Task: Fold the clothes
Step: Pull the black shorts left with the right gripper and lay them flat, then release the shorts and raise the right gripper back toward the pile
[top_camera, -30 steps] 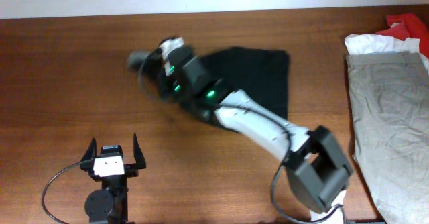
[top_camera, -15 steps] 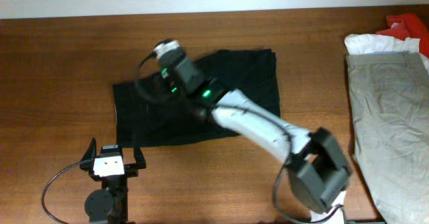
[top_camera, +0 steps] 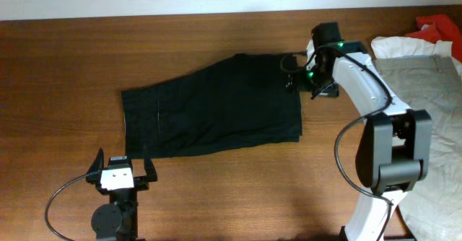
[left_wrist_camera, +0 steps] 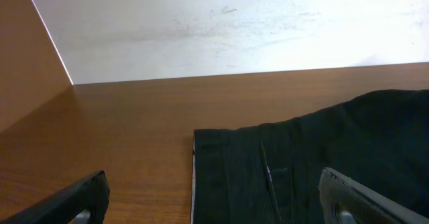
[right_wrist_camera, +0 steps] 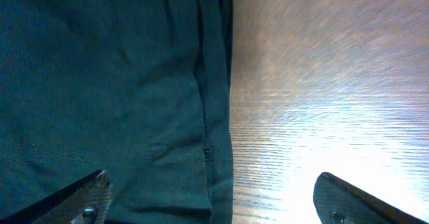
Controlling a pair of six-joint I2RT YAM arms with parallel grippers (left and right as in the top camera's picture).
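Observation:
Black shorts (top_camera: 213, 111) lie spread flat across the middle of the wooden table (top_camera: 65, 68). Over their right edge hovers my right gripper (top_camera: 302, 81), open and empty. In the right wrist view, the shorts' hem (right_wrist_camera: 114, 83) runs beneath my right gripper (right_wrist_camera: 214, 204) and bare wood shows to its right. My left gripper (top_camera: 121, 170) stands open at the table's front, just short of the shorts' lower left corner. The left wrist view has the shorts (left_wrist_camera: 315, 157) ahead of my left gripper (left_wrist_camera: 214, 207), whose jaws are wide apart with nothing in them.
At the right end of the table is a pile of clothes: grey trousers (top_camera: 419, 125), a white garment (top_camera: 393, 47) and a red one (top_camera: 437, 26). A pale wall (left_wrist_camera: 234, 23) rises behind the table's far edge.
The right arm swept from the table's left to the right, the shorts unfolded flat, and its gripper opened and let go of them. The left arm has not moved.

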